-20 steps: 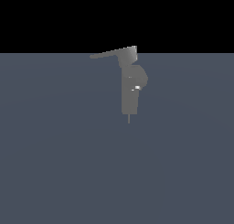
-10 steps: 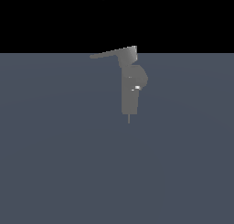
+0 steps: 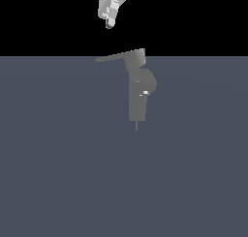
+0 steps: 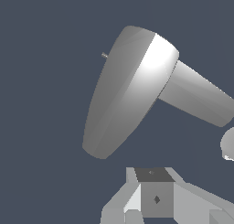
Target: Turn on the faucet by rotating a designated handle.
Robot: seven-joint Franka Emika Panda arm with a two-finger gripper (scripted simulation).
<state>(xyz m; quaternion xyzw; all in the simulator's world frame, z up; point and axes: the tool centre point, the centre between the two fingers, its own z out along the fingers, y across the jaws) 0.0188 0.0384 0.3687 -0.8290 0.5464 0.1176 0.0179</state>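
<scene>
The faucet (image 3: 138,103) is a small grey upright column with a rounded bulge, a bright glint and a thin pin at its foot. Its handle (image 3: 117,57) is a thin flat lever that runs from a boxy hub toward the exterior view's left. My gripper (image 3: 110,22) hangs above the lever's free end, well apart from it, fingers together with nothing between them. In the wrist view the handle (image 4: 128,95) is a broad tapering blade joined to the grey faucet (image 4: 196,97) body. There my gripper (image 4: 151,177) stays short of it.
A flat blue-grey floor (image 3: 58,173) spreads all around the faucet, with black background above its far edge. Nothing else stands on it.
My gripper has come down into the exterior view from the top, toward the lever's free end. The faucet and handle have not moved.
</scene>
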